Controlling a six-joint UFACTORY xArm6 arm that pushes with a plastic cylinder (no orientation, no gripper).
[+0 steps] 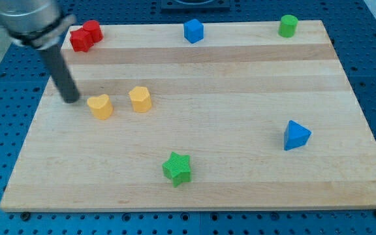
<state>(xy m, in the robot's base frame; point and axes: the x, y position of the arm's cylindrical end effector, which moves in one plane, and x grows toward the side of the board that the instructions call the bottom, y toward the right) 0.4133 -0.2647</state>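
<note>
My tip (70, 100) rests on the wooden board near its left side, at the end of the dark rod. Just to its right, a small gap away, lies the yellow heart-shaped block (100, 106). A yellow hexagonal block (140, 99) sits a little further right. Two red blocks (85, 36) sit together at the view's top left, above the rod.
A blue block (193, 31) stands at the top middle and a green cylinder (288, 26) at the top right. A blue triangular block (296, 135) lies at the right, a green star (177, 168) at the bottom middle. The board's left edge (25, 140) is close to my tip.
</note>
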